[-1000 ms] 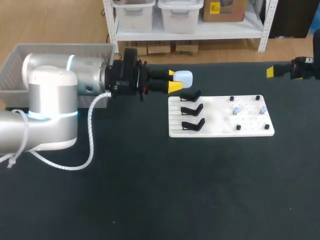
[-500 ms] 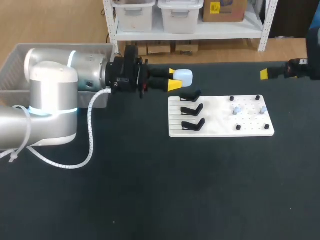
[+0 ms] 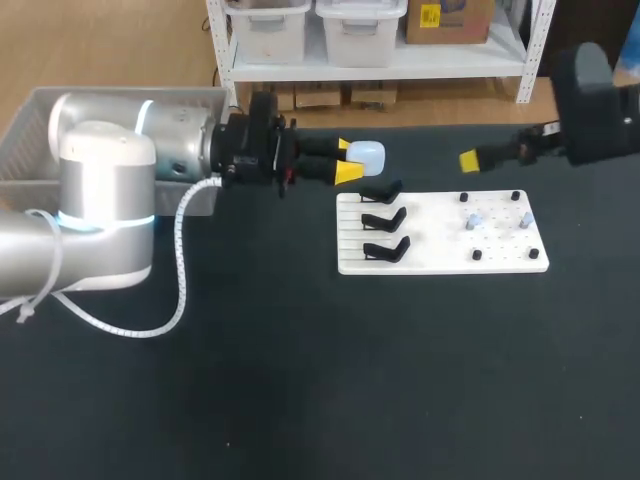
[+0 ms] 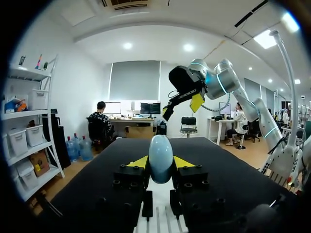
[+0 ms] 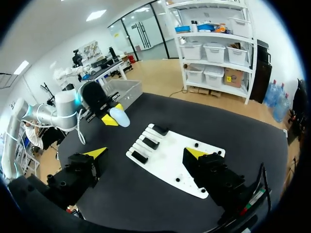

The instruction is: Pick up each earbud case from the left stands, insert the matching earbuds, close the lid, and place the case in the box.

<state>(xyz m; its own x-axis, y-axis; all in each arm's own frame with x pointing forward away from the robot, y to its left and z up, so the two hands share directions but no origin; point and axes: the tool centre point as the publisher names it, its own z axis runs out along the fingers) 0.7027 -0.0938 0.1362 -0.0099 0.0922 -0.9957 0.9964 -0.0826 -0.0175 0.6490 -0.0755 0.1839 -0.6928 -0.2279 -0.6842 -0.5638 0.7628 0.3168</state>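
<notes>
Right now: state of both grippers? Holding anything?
Left gripper: shut on the pale earbud case.
Right gripper: open, fingers wide apart, holding nothing.

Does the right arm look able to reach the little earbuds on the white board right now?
Probably yes: the right gripper hangs open and empty near the board, with nothing over the earbuds.

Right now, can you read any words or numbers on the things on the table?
No, there is nothing to read on any of them.
earbud case: plain, no print shows.
white board: blank, no letters or numbers.
black stands: no marks can be seen.
gray box: no label shows.
</notes>
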